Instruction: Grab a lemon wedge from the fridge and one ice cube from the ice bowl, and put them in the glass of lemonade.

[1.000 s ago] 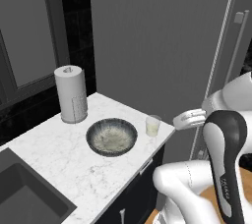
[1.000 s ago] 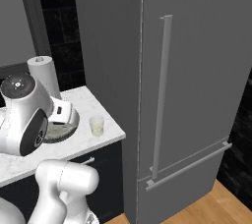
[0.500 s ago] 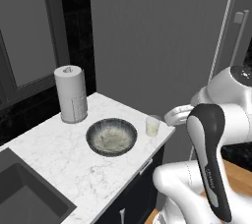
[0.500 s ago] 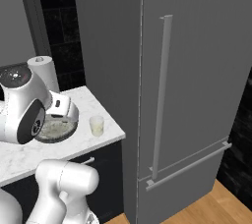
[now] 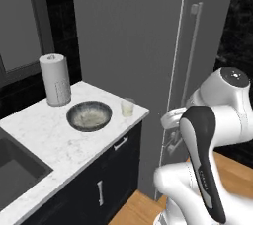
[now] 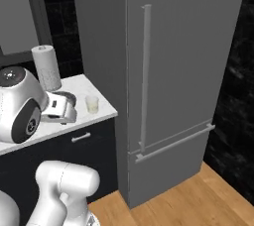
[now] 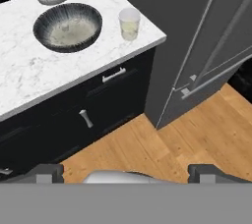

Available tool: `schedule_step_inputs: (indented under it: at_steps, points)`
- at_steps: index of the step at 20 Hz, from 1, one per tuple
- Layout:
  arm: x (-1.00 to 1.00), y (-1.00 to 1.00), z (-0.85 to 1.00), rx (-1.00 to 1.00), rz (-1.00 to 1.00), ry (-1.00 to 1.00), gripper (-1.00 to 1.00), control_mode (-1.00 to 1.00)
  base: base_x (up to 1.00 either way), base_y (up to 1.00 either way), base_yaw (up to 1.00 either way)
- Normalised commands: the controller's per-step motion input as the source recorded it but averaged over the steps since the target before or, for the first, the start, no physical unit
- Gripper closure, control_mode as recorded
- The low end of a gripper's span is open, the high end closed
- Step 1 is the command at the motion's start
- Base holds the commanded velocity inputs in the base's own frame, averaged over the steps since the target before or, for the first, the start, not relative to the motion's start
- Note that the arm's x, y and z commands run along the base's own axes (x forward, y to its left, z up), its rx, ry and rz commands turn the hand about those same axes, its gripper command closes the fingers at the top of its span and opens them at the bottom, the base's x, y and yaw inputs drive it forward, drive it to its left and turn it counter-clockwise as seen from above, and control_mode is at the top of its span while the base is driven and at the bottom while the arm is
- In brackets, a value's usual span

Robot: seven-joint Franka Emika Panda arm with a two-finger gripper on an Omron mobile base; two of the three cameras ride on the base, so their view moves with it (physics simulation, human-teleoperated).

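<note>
A: So, where do we stand?

B: At the very start, as we read it. The fridge (image 6: 183, 71) is shut, both doors closed, its long handle (image 6: 145, 79) untouched. We cannot see a lemon wedge anywhere; we take it to be inside.

A: And the counter?

B: The bowl (image 5: 89, 116) sits near the middle of the marble counter (image 5: 44, 140), with the glass (image 5: 128, 107) just to its right, close to the fridge side and apart from the bowl. The paper-towel roll (image 5: 55, 80) stands at the far left, behind the bowl. From the hand view the bowl's inside looks pale, but we cannot pick out single cubes. The glass holds pale liquid and nothing else that we can make out.

A: Our gripper?

B: The gripper (image 7: 126, 171) hangs over the wooden floor (image 7: 162, 144) in front of the cabinets, its tips spread as wide as they go, holding nothing. It touches neither handle nor bowl.

A: So what is left?

B: Everything, in our judgement: open the fridge, fetch the wedge, drop it in the glass, then one cube from the bowl. The door likely comes first.
</note>
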Motion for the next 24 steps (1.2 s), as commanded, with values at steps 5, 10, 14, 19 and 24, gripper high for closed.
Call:
schedule_step_inputs:
  at_steps: [5,10,14,19,24]
  points:
    - [0.0,0.0,0.0,0.0,0.0,0.0,-1.0,1.0,-0.31,-0.98,0.19]
    - [0.0,0.0,0.0,0.0,0.0,0.0,-1.0,1.0,0.01,-1.0,0.3]
    - [0.0,0.0,0.0,0.0,0.0,0.0,-1.0,1.0,0.03,-1.0,0.34]
    - [0.0,0.0,0.0,0.0,0.0,0.0,-1.0,1.0,0.0,-0.88,0.37]
    - [0.0,0.0,0.0,0.0,0.0,0.0,-1.0,1.0,0.0,-0.18,0.41]
